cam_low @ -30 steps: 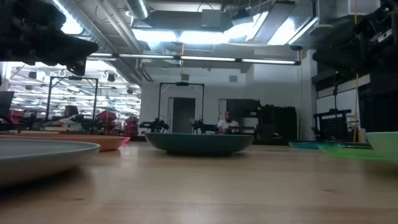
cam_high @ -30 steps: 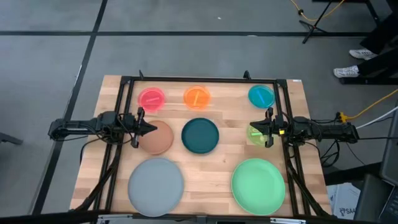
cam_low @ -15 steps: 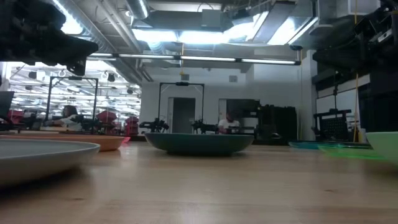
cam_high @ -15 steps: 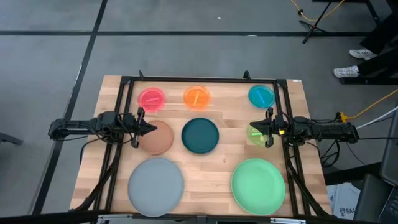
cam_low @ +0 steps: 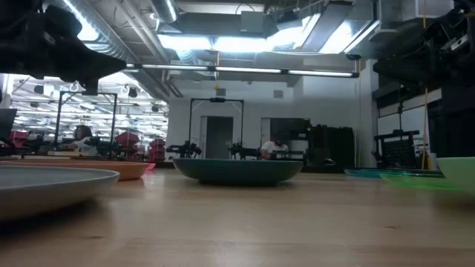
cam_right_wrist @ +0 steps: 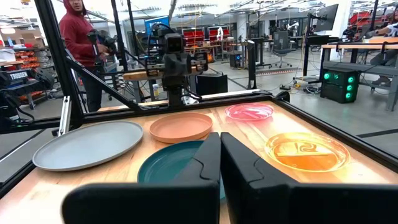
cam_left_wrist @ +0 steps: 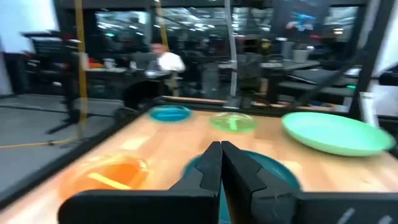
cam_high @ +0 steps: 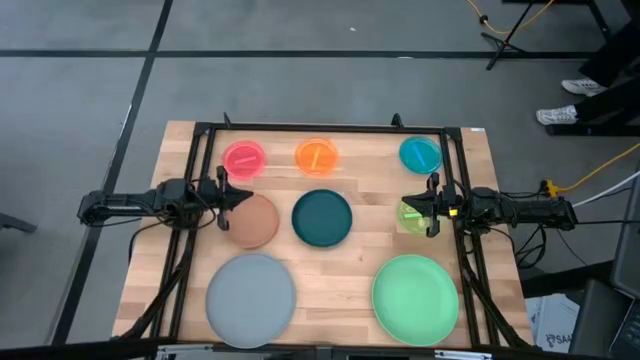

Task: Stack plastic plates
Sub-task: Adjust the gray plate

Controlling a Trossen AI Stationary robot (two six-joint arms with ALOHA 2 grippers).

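Eight plates lie flat on the wooden table. Along the far edge are the pink plate (cam_high: 243,158), orange plate (cam_high: 317,155) and blue plate (cam_high: 420,153). In the middle are the brown plate (cam_high: 254,223), dark teal plate (cam_high: 322,217) and lime plate (cam_high: 410,217). Near the front sit the grey plate (cam_high: 251,299) and light green plate (cam_high: 415,299). My left gripper (cam_high: 244,197) is shut and hovers over the brown plate's far-left rim. My right gripper (cam_high: 405,207) is shut above the lime plate. Both wrist views show shut fingers, left gripper (cam_left_wrist: 221,150) and right gripper (cam_right_wrist: 219,140), holding nothing.
A black frame (cam_high: 320,128) runs around the table's far and side edges. Bare wood lies between the grey and light green plates. A person in a red hoodie (cam_right_wrist: 78,37) stands beyond the table's left side, and another person (cam_low: 272,148) sits far behind.
My left gripper has swung a little toward the table's far edge, off the middle of the brown plate toward its far-left rim. The plates and the right arm have kept still.
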